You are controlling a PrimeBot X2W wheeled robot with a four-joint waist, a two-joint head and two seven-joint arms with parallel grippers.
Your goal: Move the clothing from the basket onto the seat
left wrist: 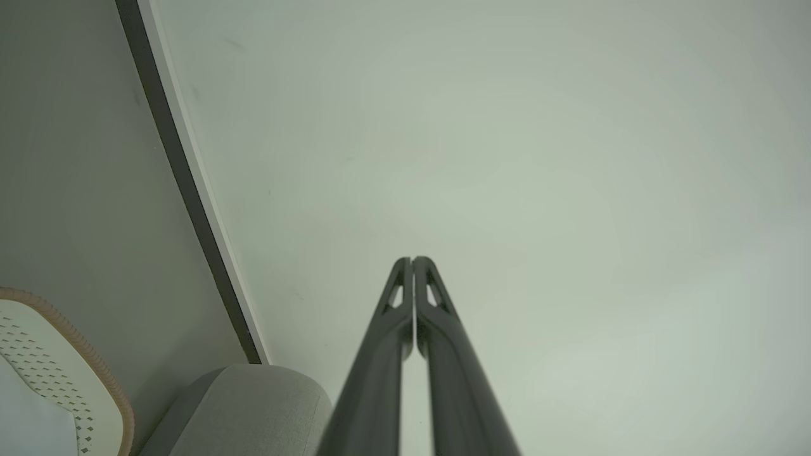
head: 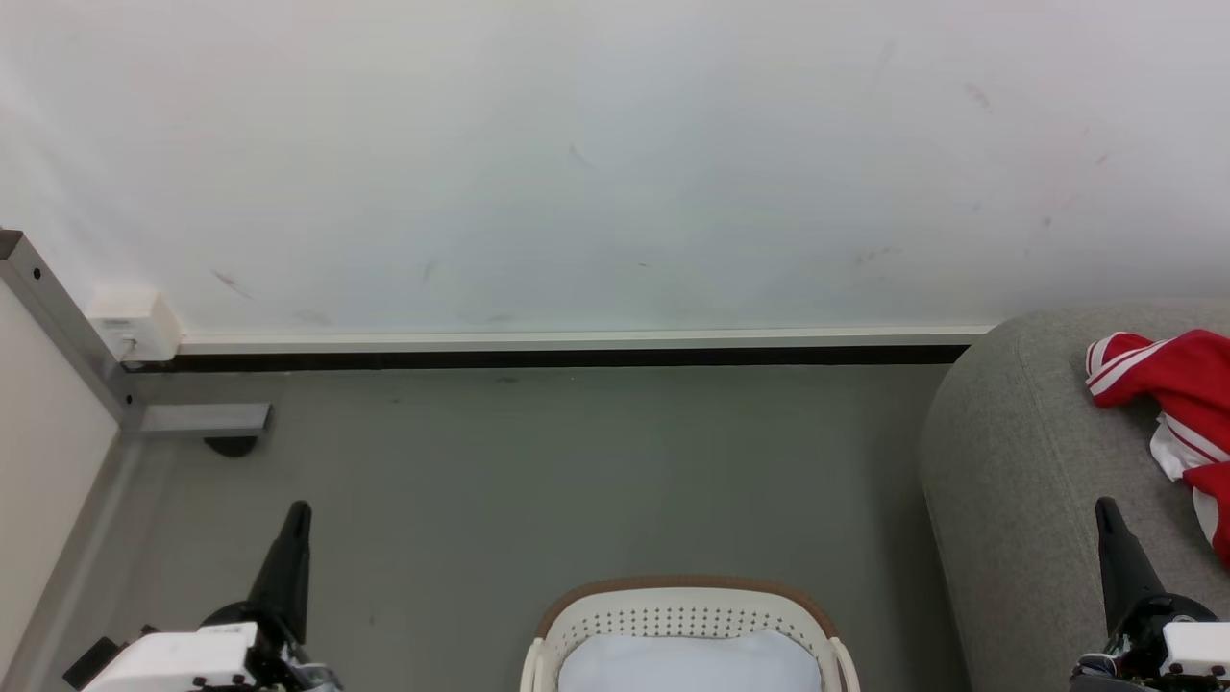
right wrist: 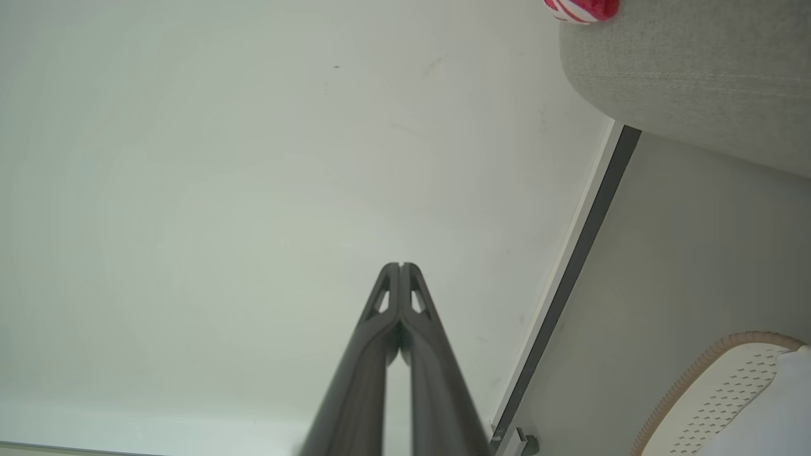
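Red clothing (head: 1184, 404) with white stripes lies on the light grey seat (head: 1019, 481) at the right edge of the head view; a red-and-white scrap of it (right wrist: 580, 9) peeks over the seat (right wrist: 697, 69) in the right wrist view. The white basket (head: 684, 615) with its tan rim stands at the bottom centre, showing its pale lining (head: 687, 663); its rim (left wrist: 76, 345) and the seat's corner (left wrist: 253, 405) appear in the left wrist view, and the basket (right wrist: 722, 392) also in the right wrist view. My left gripper (head: 298, 509) is shut at the lower left, empty (left wrist: 412, 258). My right gripper (head: 1105, 507) is shut over the seat's front, empty (right wrist: 400, 265).
A white wall (head: 615, 163) with a dark baseboard (head: 577, 358) faces me across grey floor (head: 538, 481). A metal frame leg (head: 67, 327) with a white box (head: 135, 327) stands at the left.
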